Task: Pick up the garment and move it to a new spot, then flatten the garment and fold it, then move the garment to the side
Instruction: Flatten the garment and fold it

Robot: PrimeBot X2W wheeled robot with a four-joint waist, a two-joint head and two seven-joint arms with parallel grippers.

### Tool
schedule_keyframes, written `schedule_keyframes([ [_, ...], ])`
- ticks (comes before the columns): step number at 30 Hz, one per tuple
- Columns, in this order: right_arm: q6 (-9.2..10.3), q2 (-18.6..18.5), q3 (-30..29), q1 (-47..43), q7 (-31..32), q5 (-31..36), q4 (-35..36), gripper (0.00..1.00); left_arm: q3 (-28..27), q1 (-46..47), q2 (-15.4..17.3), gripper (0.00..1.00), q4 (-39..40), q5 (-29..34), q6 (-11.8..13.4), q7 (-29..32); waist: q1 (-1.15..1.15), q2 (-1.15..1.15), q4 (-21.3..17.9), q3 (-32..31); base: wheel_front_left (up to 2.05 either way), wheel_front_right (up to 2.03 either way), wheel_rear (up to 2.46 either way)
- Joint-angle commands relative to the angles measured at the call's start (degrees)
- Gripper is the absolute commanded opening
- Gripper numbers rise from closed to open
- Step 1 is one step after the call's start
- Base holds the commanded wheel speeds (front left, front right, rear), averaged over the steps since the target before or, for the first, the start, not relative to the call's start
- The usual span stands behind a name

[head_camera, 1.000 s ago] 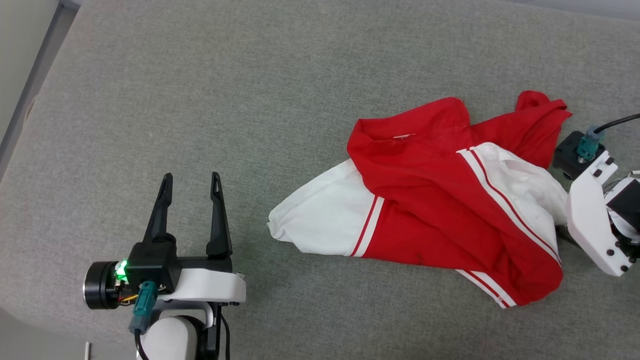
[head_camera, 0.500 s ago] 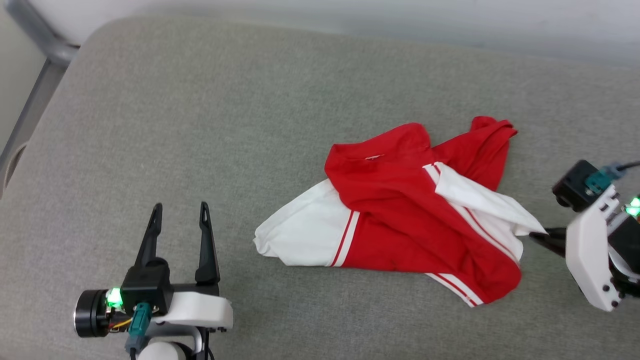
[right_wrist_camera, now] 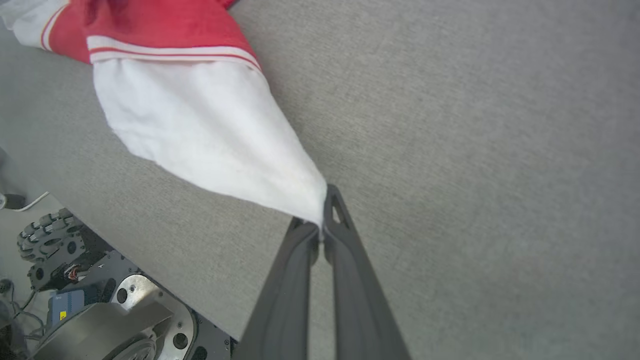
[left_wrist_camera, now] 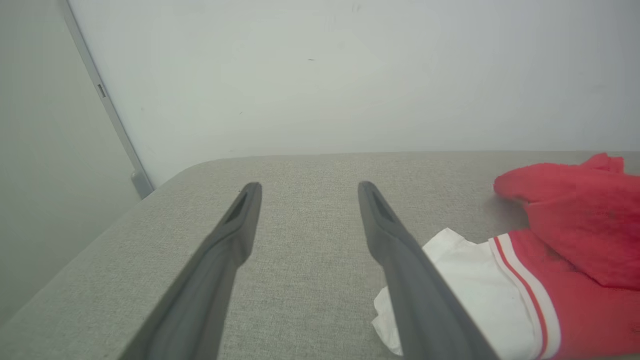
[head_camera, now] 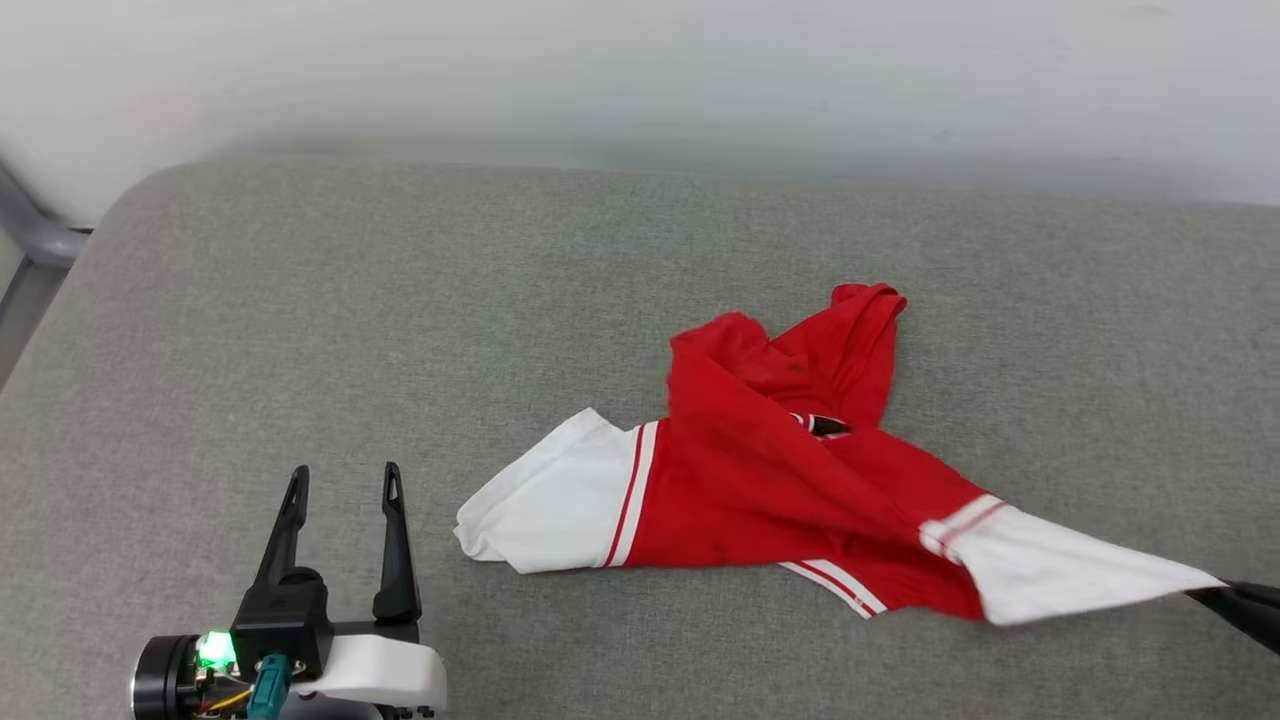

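Note:
The garment point(head_camera: 760, 480), a red jersey T-shirt with white sleeves and red-white striped trim, lies crumpled on the grey padded surface. One white sleeve point(head_camera: 1050, 575) is stretched out to the lower right, and my right gripper point(head_camera: 1205, 592) is shut on its tip. The right wrist view shows that gripper point(right_wrist_camera: 322, 220) pinching the white sleeve point(right_wrist_camera: 200, 125) well above the surface. My left gripper point(head_camera: 340, 480) stands open at the lower left, apart from the garment's other white sleeve point(head_camera: 540, 500). Seen from the left wrist, its open fingers point(left_wrist_camera: 395, 240) sit beside the garment point(left_wrist_camera: 550, 260).
The grey padded surface point(head_camera: 400, 300) ends at a white wall point(head_camera: 640, 70) behind. Its rounded left corner point(head_camera: 110, 210) meets a grey rail point(head_camera: 30, 235). In the right wrist view the surface's near edge point(right_wrist_camera: 150, 285) drops to my wheeled base point(right_wrist_camera: 90, 310).
My right gripper shut on the white sleeve and has pulled it out to the lower right, stretching the garment. The head camera tilted up, bringing the wall into view. The left gripper stayed open.

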State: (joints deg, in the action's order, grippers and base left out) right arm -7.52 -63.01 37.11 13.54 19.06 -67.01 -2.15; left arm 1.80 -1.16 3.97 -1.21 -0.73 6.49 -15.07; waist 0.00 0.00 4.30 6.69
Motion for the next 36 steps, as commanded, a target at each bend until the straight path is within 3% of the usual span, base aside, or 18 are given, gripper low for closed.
schedule_keyframes([
  [1, 0.06, -0.29, -1.26, -1.56, -0.59, -0.58, -0.89, 0.0, 0.06, -0.66, 0.23, 1.0, 0.2, 0.2, -0.17, -0.14, 0.0, 0.0, -0.28, -0.06, 0.0, 0.0, 0.0],
  [12, 0.07, 3.45, -14.0, -14.1, -3.97, -3.95, -17.25, 0.0, 0.37, 0.19, 0.27, 1.0, 0.13, 0.43, -0.44, -0.14, 0.0, 0.0, -0.09, 0.6, 0.0, 0.0, 0.0],
  [23, 0.06, 10.71, -17.18, -17.71, -5.88, 0.06, -30.48, 0.0, 0.19, -0.34, 0.22, 1.0, 0.05, 0.12, -0.21, -0.14, 0.0, 0.0, 0.54, 0.84, 0.0, 0.0, 0.0],
  [24, 0.06, 11.42, -17.48, -17.13, -6.68, 0.58, -30.57, 0.2, 0.07, -0.39, 0.21, 1.0, 0.08, 0.11, -0.1, -0.14, 0.0, 0.0, 0.39, 0.81, 0.0, 0.0, 0.0],
  [25, 0.06, 11.78, -17.81, -16.48, -7.71, 1.44, -30.45, 0.66, -0.04, -0.47, 0.25, 1.0, 0.1, 0.13, 0.03, -0.14, 0.0, 0.0, 0.18, 0.76, 0.0, 0.0, 0.0],
  [26, 0.05, 11.77, -18.32, -15.86, -9.08, 2.47, -30.27, 1.0, -0.02, -0.52, 0.28, 1.0, 0.1, 0.21, 0.02, -0.14, 0.0, 0.0, 0.01, 0.72, 0.0, 0.0, 0.0],
  [36, 0.06, 9.44, -28.02, -11.63, -23.14, 15.2, -29.25, 1.0, -0.11, -0.6, 1.03, 1.0, 0.42, 0.58, 0.11, -0.14, 0.0, 0.0, -1.3, -0.54, 0.0, 0.0, 0.0],
])
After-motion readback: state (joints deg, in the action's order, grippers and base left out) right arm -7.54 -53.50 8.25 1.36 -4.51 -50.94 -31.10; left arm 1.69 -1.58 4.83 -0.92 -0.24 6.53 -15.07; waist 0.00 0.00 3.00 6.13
